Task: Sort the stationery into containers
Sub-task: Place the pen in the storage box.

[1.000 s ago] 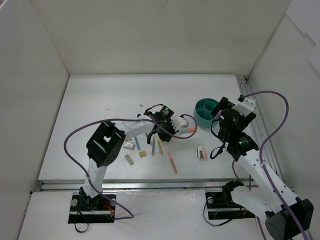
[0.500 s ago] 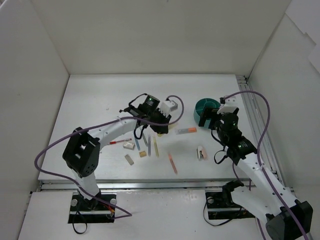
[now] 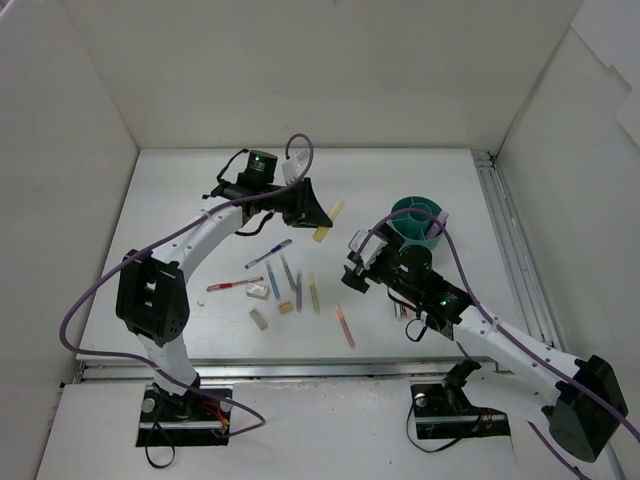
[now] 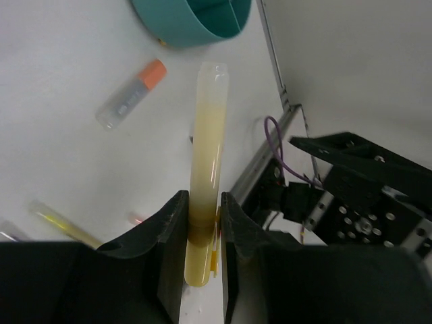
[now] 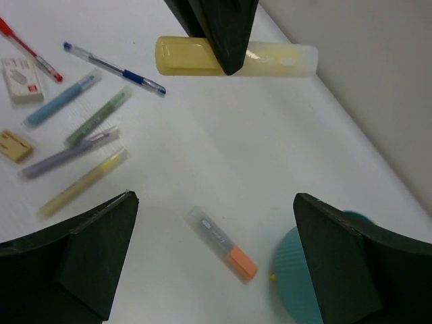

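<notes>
White table [image 3: 180, 200], white walls [image 3: 300, 70], scattered stationery [image 3: 268, 254]

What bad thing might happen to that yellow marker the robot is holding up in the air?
The left gripper pinches the yellow marker near one end, so it might tilt or slip out. The right gripper hangs open near the way to the teal cup, so the arms might bump.

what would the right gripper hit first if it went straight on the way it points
Probably the yellow marker, held up by the left gripper ahead of the open fingers of the right gripper. The teal organiser sits right of that line. Depth is unclear.
</notes>
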`<state>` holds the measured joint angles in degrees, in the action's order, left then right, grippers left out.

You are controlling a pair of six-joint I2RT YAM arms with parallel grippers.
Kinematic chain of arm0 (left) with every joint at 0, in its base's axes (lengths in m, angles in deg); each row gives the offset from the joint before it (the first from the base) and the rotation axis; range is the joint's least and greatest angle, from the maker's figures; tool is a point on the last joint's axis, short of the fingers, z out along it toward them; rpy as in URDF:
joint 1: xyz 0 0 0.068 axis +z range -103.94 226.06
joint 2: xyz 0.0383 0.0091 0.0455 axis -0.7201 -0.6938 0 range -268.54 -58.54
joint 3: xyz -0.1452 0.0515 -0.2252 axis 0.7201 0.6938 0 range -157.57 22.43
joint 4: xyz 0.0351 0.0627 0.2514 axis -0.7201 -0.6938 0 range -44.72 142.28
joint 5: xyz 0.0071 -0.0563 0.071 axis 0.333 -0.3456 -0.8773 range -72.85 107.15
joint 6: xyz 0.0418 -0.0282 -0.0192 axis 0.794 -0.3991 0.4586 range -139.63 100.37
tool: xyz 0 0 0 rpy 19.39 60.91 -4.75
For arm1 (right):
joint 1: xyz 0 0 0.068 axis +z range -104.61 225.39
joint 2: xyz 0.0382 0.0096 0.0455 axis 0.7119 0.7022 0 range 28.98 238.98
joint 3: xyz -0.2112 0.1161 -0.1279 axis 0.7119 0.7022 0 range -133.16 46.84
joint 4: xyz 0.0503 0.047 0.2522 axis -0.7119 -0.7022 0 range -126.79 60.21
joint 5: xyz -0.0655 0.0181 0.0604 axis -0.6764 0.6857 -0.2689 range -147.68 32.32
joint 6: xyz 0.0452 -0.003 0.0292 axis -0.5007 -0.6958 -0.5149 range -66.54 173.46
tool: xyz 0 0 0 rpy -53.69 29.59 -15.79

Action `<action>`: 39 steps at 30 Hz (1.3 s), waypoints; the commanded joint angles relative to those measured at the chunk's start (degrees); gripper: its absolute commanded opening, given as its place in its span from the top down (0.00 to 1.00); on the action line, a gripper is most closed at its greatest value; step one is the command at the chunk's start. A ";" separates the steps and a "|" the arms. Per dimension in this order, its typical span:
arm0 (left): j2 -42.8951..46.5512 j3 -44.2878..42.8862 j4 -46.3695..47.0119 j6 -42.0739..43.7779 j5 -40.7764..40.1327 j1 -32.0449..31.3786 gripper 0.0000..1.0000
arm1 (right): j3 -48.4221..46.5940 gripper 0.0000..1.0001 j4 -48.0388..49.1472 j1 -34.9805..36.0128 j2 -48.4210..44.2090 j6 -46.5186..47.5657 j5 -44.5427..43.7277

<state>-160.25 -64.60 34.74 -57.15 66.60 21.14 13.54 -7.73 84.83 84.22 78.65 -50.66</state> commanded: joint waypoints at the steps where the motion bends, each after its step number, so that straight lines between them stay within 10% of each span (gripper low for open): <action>1: 1.08 -5.26 -5.12 0.07 9.77 -0.74 1.00 | -0.09 0.02 10.46 0.11 3.28 17.75 0.87; 32: 3.45 0.98 -26.30 6.57 13.57 -6.45 1.00 | -18.82 0.18 -18.81 0.81 13.57 27.10 26.45; 39: 2.74 -0.78 -27.46 7.72 14.01 -6.98 1.00 | -19.70 0.50 -19.87 2.48 16.30 26.93 28.57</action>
<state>-158.94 -62.04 8.34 -51.09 78.45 14.86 -3.23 -28.77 86.56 99.89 105.62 -24.21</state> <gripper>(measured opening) 0.172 0.528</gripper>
